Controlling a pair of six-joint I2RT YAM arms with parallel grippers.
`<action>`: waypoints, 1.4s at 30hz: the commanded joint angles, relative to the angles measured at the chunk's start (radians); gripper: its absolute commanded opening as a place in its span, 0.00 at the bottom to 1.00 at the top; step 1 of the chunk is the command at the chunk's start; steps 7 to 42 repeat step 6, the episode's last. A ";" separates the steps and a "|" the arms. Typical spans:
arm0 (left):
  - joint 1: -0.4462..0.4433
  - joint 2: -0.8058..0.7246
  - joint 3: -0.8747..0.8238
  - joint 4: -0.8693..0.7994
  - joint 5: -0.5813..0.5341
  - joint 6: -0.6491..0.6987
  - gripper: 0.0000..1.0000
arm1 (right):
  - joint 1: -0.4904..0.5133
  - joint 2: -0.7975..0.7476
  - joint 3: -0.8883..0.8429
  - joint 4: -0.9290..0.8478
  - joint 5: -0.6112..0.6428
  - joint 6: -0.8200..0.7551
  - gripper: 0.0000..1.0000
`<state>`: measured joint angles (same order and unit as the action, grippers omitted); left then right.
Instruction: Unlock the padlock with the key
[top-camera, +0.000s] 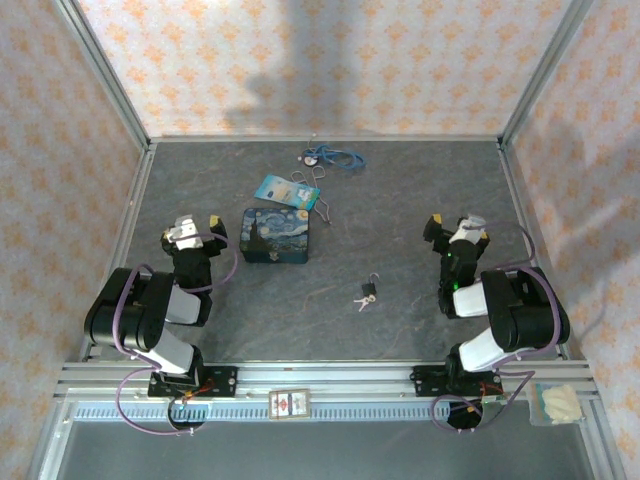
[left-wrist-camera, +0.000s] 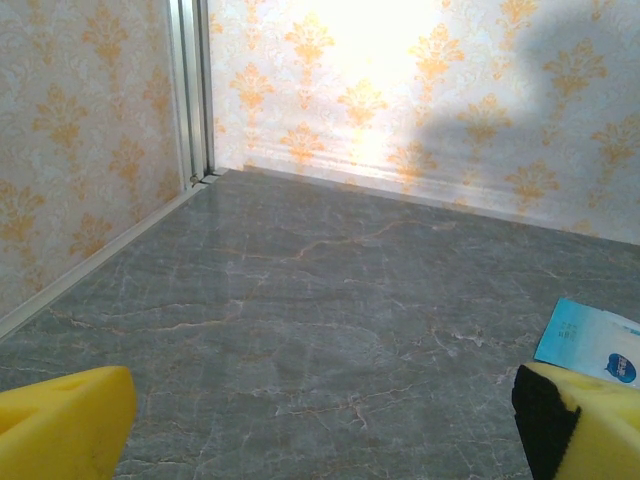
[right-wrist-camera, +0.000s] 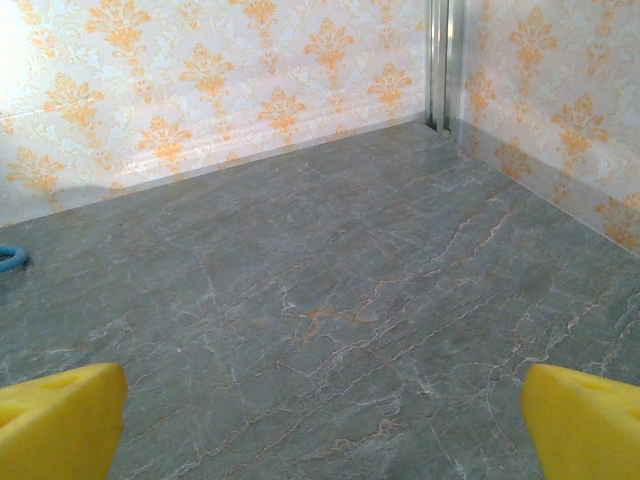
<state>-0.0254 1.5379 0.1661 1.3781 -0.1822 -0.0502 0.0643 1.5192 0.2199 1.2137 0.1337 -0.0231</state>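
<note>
the padlock (top-camera: 371, 289) lay on the grey marbled counter (top-camera: 420, 180), nearer the front edge than the back and closer to the right arm than to the left, with its thin shackle pointing away from the arms. the key (top-camera: 363, 302) lay just in front of it, touching or nearly touching; the overhead view was too small to tell which. the left gripper (top-camera: 197, 222) hung over the counter on the left, its jaws spread wide with nothing between them; its wrist view showed the yellow fingertips (left-wrist-camera: 60, 420) at the frame's edges over bare stone. the right gripper (top-camera: 453, 222) hung on the right, well apart from the padlock, jaws likewise wide and empty, its yellow fingertips (right-wrist-camera: 585, 420) over bare stone. a starry-night blue box (top-camera: 275, 236) sat just right of the left gripper. behind it lay a blue card (top-camera: 287, 191), and a blue cord (top-camera: 335, 157) rested near the back wall.
</note>
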 joint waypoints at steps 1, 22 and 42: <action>0.004 -0.001 0.022 -0.002 0.014 0.018 0.98 | -0.006 0.001 0.001 0.041 -0.001 0.006 1.00; 0.005 -0.001 0.038 -0.031 0.015 0.018 0.99 | -0.006 -0.001 -0.001 0.042 -0.002 0.005 1.00; 0.005 -0.001 0.038 -0.031 0.015 0.018 0.99 | -0.006 -0.001 -0.001 0.042 -0.002 0.005 1.00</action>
